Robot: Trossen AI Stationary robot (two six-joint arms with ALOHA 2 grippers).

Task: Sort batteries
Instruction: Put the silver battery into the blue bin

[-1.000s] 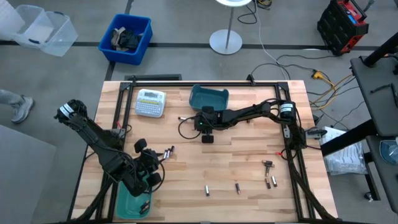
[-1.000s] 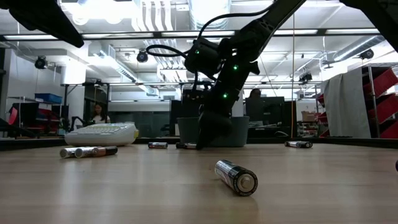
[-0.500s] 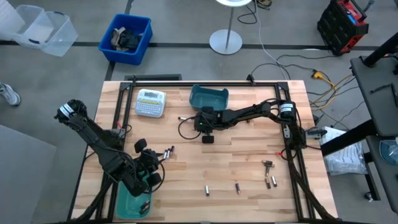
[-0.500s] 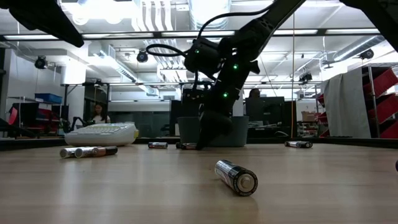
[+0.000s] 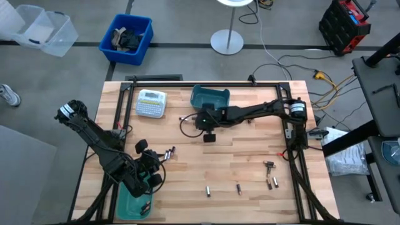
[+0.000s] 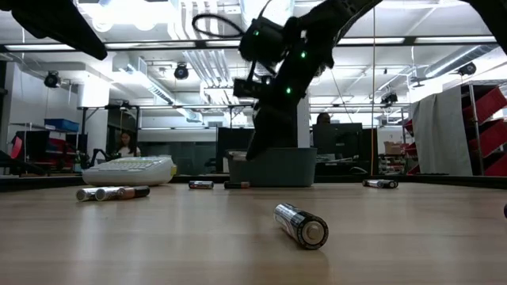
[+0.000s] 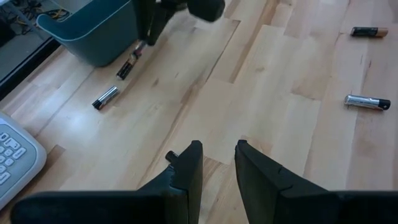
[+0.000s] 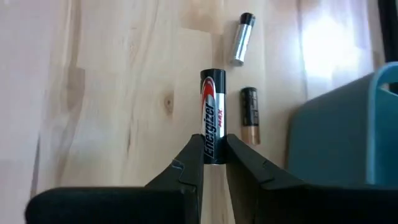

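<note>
— Batteries lie all over the pale wooden counter (image 5: pixel 187 169). See the right tool (image 8: pixel 210 163)? It is clenched on a black-and-silver cylindrical battery with a red flash on its label (image 8: pixel 212 116), just beside the teal plastic bin (image 5: pixel 209 97) at the far side.

— From overhead I'd never know that. The right tool (image 5: pixel 208 128) is only a dark lump there, and the battery is hidden.

— True, only its wrist camera shows the fingers (image 8: pixel 191 163) pinching the barrel near one end, most of the length sticking out ahead. It also shows two more on the wood below: a silvery-grey battery (image 8: pixel 241 39) and a dark one with a copper end (image 8: pixel 250 116), right by the bin wall.

— How will that thing handle, do you think?

— Rigid, light, smooth metal. I'd guess it could slip or pivot, held so near the end; mid-barrel would be steadier. And it will roll if it is dropped.

— And the left arm?

— Waiting at the near left corner, over a second teal bin (image 5: pixel 128 205). Its tool (image 7: pixel 217 163) is released, gripping nothing. The table-level camera adds the tilt: the right arm hangs above the wood, with one battery (image 6: pixel 301 225) lying big in the foreground.
</note>
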